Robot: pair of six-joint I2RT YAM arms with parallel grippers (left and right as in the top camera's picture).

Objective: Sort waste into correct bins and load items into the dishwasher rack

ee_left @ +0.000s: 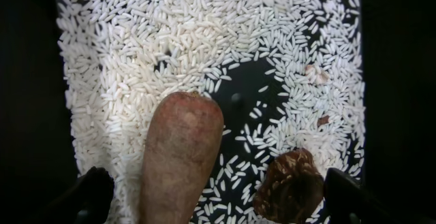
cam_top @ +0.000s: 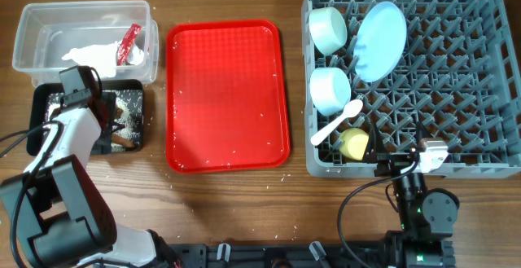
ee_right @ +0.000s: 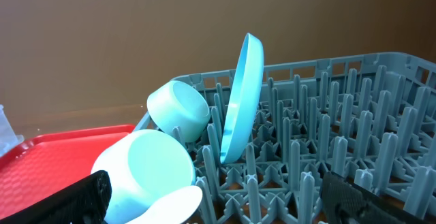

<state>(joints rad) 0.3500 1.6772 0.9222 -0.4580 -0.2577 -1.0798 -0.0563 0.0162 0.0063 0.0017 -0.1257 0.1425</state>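
Left gripper [ee_left: 216, 198]: jaws fully spread, holding nothing, above the black tray [ee_left: 252, 74], which contains scattered rice [ee_left: 157, 33], one sweet potato [ee_left: 180, 156] and one brown lump [ee_left: 289, 186]. Right gripper [ee_right: 218, 207]: jaws fully spread, holding nothing, at the near edge of the rack [cam_top: 456, 81]. Rack contents: two bowls [cam_top: 328, 28], [cam_top: 330, 89], one plate [cam_top: 381, 40], one spoon [cam_top: 338, 121], one yellow cup [cam_top: 354, 144]. Clear tub [cam_top: 32, 24] contents: one red wrapper [cam_top: 129, 44], one tissue [cam_top: 94, 54]. One red tray [cam_top: 228, 97] lies between tub and rack.

Robotics lab: cabled robot arm [cam_top: 57, 142] on wooden table [cam_top: 244, 211].
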